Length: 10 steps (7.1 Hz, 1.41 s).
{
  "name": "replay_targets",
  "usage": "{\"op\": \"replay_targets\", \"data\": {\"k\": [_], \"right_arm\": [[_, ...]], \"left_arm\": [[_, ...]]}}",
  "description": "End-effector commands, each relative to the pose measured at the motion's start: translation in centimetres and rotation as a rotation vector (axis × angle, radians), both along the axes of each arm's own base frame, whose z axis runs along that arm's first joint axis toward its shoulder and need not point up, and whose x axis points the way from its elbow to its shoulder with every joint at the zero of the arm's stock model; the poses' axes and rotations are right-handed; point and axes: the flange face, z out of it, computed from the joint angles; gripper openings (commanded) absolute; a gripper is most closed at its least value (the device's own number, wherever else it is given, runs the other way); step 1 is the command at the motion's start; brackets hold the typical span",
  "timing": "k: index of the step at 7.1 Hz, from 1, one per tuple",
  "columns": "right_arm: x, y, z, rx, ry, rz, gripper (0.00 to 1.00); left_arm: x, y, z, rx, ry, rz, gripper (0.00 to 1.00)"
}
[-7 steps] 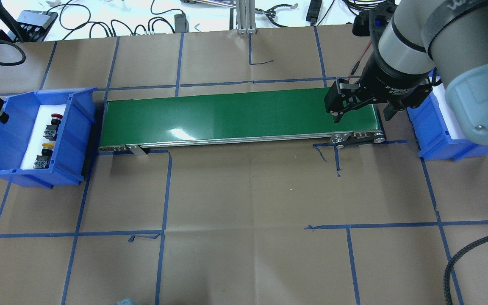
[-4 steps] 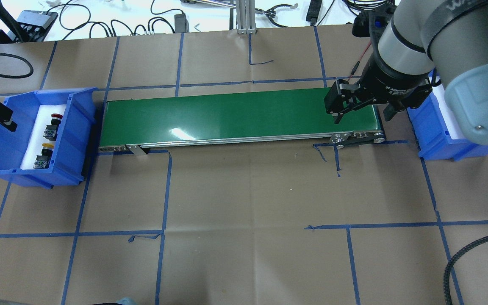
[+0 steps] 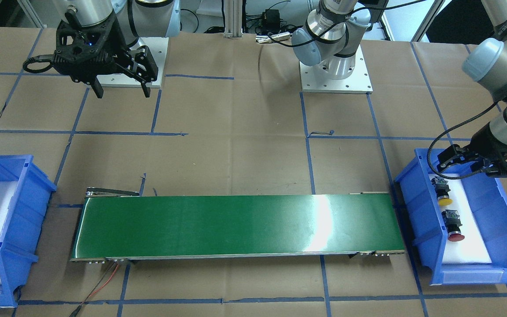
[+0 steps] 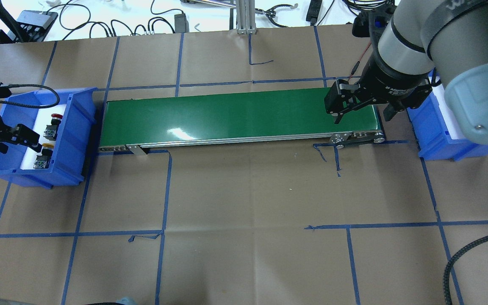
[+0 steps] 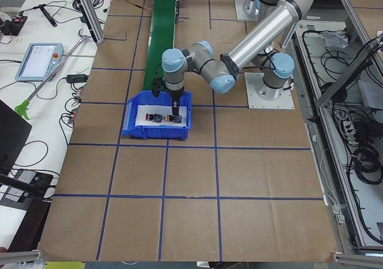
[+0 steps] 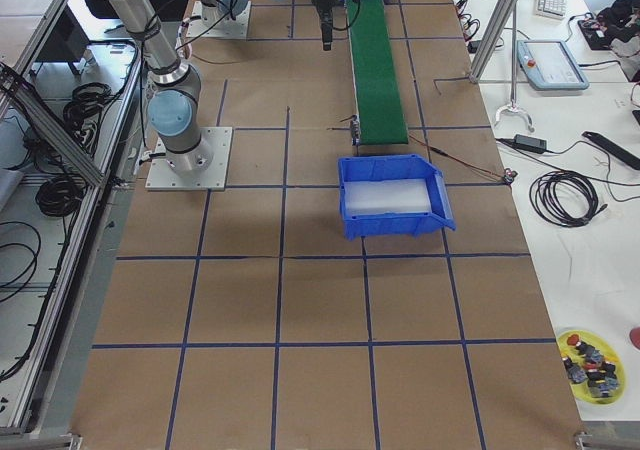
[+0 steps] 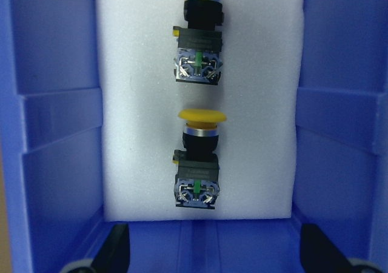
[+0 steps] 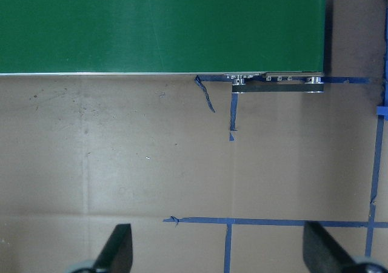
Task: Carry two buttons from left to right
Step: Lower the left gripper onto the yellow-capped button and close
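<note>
Two buttons lie on white foam in the left blue bin (image 4: 79,127), caps pointing away from me. The red button (image 4: 53,124) (image 3: 453,224) (image 7: 199,36) is the farther one, and the yellow button (image 4: 44,155) (image 3: 442,192) (image 7: 197,164) lies nearer. My left gripper (image 4: 18,144) (image 3: 480,169) (image 7: 215,255) hangs open over the bin's near end, just short of the yellow button's grey base, holding nothing. My right gripper (image 4: 361,115) (image 3: 122,91) (image 8: 218,255) is open and empty, hovering above the bare table on the near side of the green conveyor belt's right end.
The green conveyor belt (image 3: 236,224) runs between the left bin (image 3: 412,211) and the right blue bin (image 4: 430,131) (image 3: 16,211) (image 6: 390,198), which holds only white foam. Brown paper with blue tape lines covers the table. Cables lie at the far edge.
My left gripper has come down, and now sits over the bin's near end by the yellow button. The right arm has not moved.
</note>
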Motion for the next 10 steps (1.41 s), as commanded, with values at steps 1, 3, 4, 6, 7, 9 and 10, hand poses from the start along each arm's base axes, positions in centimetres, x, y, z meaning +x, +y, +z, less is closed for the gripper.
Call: {"op": "replay_targets", "data": {"k": [1,3,4,6,7,9,10], "right_arm": [[0.0,0.0,-0.1,0.002,-0.001,0.000,1.00],[0.0,0.0,-0.1,0.002,0.000,0.000,1.00],[0.0,0.0,-0.1,0.002,0.000,0.000,1.00],[0.0,0.0,-0.1,0.002,0.000,0.000,1.00],[0.0,0.0,-0.1,0.002,0.000,0.000,1.00],[0.0,0.1,0.0,0.001,0.000,0.000,1.00],[0.0,0.1,0.0,0.001,-0.001,0.000,1.00]], "left_arm": [[-0.2,0.4,-2.9,0.004,0.005,0.000,0.98],[0.0,0.0,-4.5,0.013,0.014,0.000,0.98],[0.4,0.0,-5.1,0.020,0.017,0.005,0.97],[1.4,0.2,-6.0,0.028,0.023,0.023,0.97],[1.5,0.2,-6.3,0.023,0.019,0.025,0.97],[1.8,-0.5,-8.1,0.018,0.017,0.023,0.98],[1.8,-0.6,-7.8,0.011,0.012,0.022,0.97]]}}
